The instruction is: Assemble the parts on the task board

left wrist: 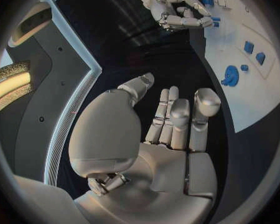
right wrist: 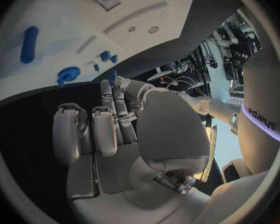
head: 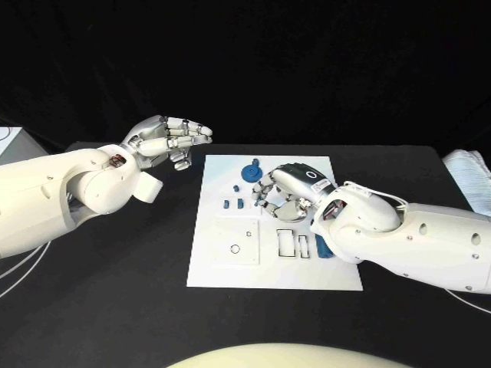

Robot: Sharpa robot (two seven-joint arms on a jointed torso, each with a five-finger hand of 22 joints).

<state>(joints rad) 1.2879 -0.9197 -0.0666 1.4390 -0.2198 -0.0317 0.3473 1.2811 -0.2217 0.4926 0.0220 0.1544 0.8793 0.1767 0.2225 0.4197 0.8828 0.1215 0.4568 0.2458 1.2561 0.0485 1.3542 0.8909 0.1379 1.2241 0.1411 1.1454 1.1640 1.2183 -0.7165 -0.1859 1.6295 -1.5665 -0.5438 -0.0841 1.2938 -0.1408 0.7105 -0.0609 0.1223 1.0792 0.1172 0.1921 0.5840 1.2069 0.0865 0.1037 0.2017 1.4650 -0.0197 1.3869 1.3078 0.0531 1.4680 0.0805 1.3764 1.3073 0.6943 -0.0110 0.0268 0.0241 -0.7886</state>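
lying in the middle of the black table (head: pixel 113 307), the white board (head: pixel 270 264) runs lengthwise from the top of the head picture towards the bottom. the right hand (head: pixel 287 189) hovers over the board's upper middle, fingers curled downward; it grips a small blue piece between the fingertips. the left hand (head: pixel 168 139) hangs above the bare table just off the board's upper left corner, fingers apart and loosely bent, holding nothing; its wrist picture shows the palm (left wrist: pixel 171 169) bare.

a round blue part (head: pixel 251 172) with a short stem stands near the board's upper edge, just left of the right hand. two small blue pieces (head: pixel 233 203) sit side by side below it, at the board's left-centre, each with its long side running up-down in the picture, with a third just above them. a long blue bar (head: pixel 325 249) lies at the board's right edge, partly under the right forearm, its long axis running up-down along the board. in the lower half sit a square plate (head: pixel 237 241) with a small ring and two narrow upright slots (head: pixel 293 244).
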